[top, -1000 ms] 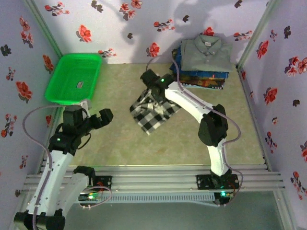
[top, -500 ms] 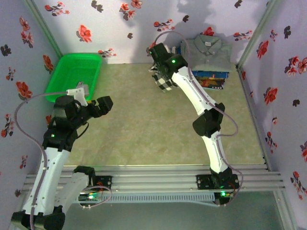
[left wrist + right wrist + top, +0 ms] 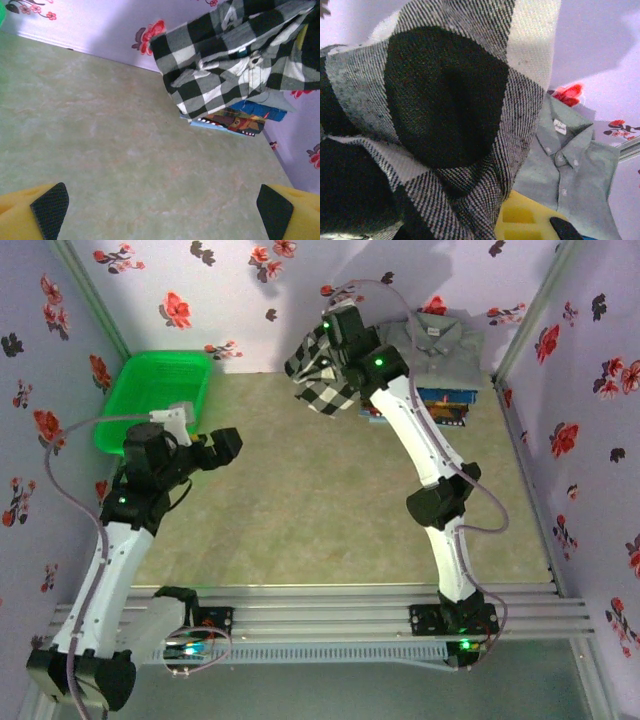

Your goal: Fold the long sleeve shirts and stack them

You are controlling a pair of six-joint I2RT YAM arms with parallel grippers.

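swung up toward the back corner, the checked shirt [image 3: 322, 385] hangs bunched in the shut right jaws, left jaws wide and empty; lower it flat, square onto the grey shirt [image 3: 435, 345].

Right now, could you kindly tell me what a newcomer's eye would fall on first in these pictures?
The black-and-white checked shirt dangles bunched from the shut right hand, held up near the back wall. Just right of it, in the far corner, a folded grey shirt tops a stack of patterned ones. The bright green basket sits far left, the open left hand empty beside it.
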